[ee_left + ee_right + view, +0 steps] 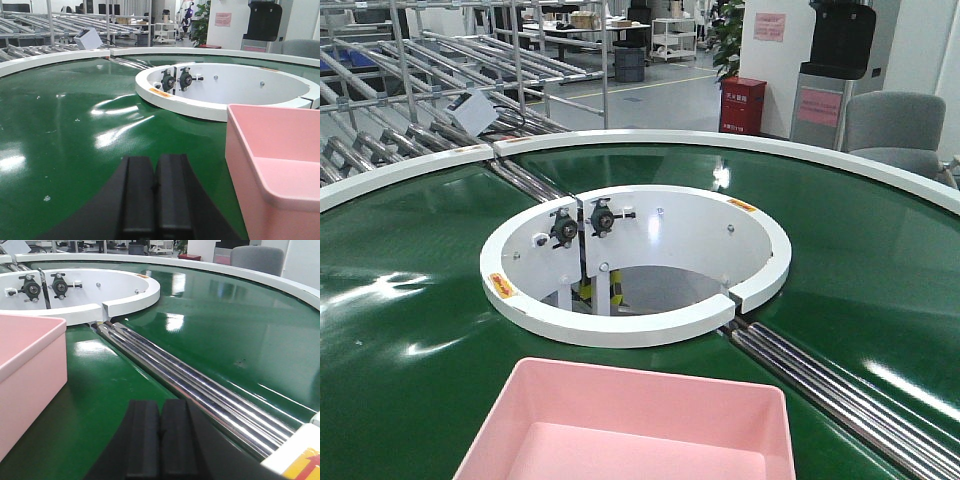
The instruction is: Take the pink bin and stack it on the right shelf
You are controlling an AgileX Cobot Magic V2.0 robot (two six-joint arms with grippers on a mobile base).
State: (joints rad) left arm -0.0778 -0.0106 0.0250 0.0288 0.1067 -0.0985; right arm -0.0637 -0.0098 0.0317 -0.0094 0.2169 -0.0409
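On the far left of the front view: steel roller racks (410, 90), a small white box (472, 110) sitting on them. A green belt (400, 330) curves round a white ring (620, 325). The ring has an orange label (501, 285) on its left rim and another at top right; the print is too small to read. Two black bearings (565, 228) are bolted inside the ring.

The pink bin (650, 400) sits on the belt at bottom centre, nearer the camera than the ring, empty, cut off by the frame edge. Steel rollers (840, 395) cross the belt diagonally to its right.

In the background at right are a red box (742, 105) with white writing, a pink wall notice (769, 27) and a pink sign (826, 105), all unreadable, then a grey chair (895, 130).

Left wrist view: the left gripper (155, 165) has its pads pressed together with nothing between them, low over the belt. The bin's wall is just to its right, not touching.

Right wrist view: the right gripper (160, 410) is also closed and empty. The bin is to its left, apart, and the rollers are close on its right. A yellow label with a red mark (306, 466) is in the bottom corner, cropped.
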